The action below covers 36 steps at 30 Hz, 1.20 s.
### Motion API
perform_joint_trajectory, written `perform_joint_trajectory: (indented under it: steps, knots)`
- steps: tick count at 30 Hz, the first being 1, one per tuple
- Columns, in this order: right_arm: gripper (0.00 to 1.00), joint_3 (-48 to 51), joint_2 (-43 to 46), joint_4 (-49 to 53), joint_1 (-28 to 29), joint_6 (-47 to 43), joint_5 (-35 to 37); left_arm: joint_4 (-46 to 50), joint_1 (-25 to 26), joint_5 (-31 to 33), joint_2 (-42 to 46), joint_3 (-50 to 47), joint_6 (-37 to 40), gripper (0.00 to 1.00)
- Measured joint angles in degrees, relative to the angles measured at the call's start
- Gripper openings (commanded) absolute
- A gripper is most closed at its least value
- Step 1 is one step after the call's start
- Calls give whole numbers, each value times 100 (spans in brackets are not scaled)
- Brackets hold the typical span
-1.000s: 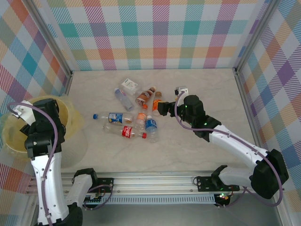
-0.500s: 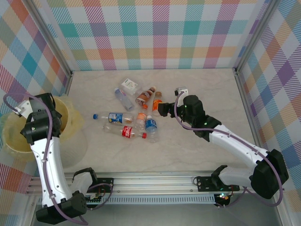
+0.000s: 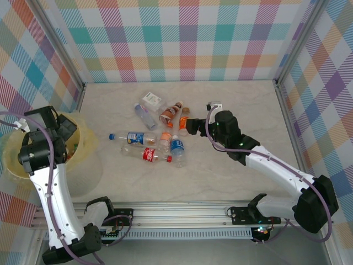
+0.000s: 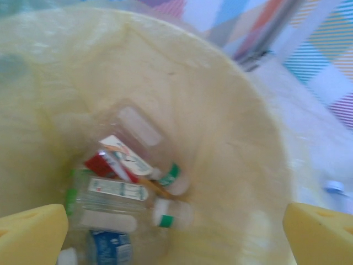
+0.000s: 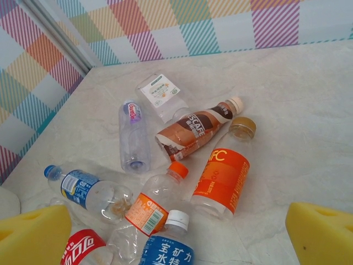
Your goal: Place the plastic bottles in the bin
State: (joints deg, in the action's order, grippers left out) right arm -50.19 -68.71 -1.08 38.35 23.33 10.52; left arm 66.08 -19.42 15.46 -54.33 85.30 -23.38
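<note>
A pale marbled tabletop [image 3: 237, 99] lay flat. Pastel plaid walls [image 3: 187, 38] rose behind and beside it. A metal rail [image 3: 182, 210] edged its near side.

Overhead camera looks down; left wrist peers into bin [image 4: 237, 121], right nears bottles [image 5: 190, 131].

The bin [image 3: 87, 138] stands at the near left of the counter [image 3: 242, 105], with several plastic bottles [image 4: 118, 190] heaped in its bottom and the left gripper [image 4: 176, 229] above them. The loose bottles [image 3: 135, 137] lie scattered mid-counter, well right of the bin, with the right gripper [image 3: 189, 127] just right of them.
</note>
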Motion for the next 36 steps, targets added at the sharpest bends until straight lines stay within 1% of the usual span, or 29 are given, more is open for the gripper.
perform_joint_trajectory:
  steps: [3, 6, 8, 12, 15, 18, 21, 23, 26, 28, 30, 32, 36]
  knots:
    - [100, -2, -15, 76, -2, 162, 96, -81, 120, -809, 162, 79, -278, 100]
    - [100, -2, -52, 188, -17, 385, 236, -190, 501, -1294, 334, 85, -568, 100]
    - [100, -2, -83, 282, -52, 546, 326, -210, 745, -1480, 389, 125, -723, 100]
    - [100, -2, -103, 463, -109, 787, 431, -326, 1078, -1663, 459, 197, -981, 100]
    - [100, -2, -103, 584, -166, 992, 472, -527, 1519, -1714, 446, 133, -1189, 100]
    - [100, -2, -103, 669, -221, 1196, 490, -684, 2288, -1491, 323, 24, -1353, 100]
    - [100, -2, -103, 767, -251, 1377, 514, -844, 3311, -1019, -48, -4, -1471, 100]
    - [100, -2, -103, 855, -278, 1471, 535, -992, 3967, -656, -444, -9, -1519, 100]
    - [100, 2, -96, 944, -315, 1532, 553, -1215, 4688, -120, -1126, -9, -1606, 100]
    - [100, 44, -48, 977, -345, 1547, 555, -1353, 4927, 87, -1690, -11, -1661, 100]
    - [100, 111, 59, 1038, -358, 1545, 560, -1475, 5016, 225, -2256, -22, -1731, 100]
    - [100, 162, 203, 1119, -365, 1528, 586, -1620, 5042, 352, -2754, -31, -1744, 100]
    - [100, 258, 570, 1255, -385, 1497, 699, -1878, 4992, 640, -3451, -20, -1735, 100]
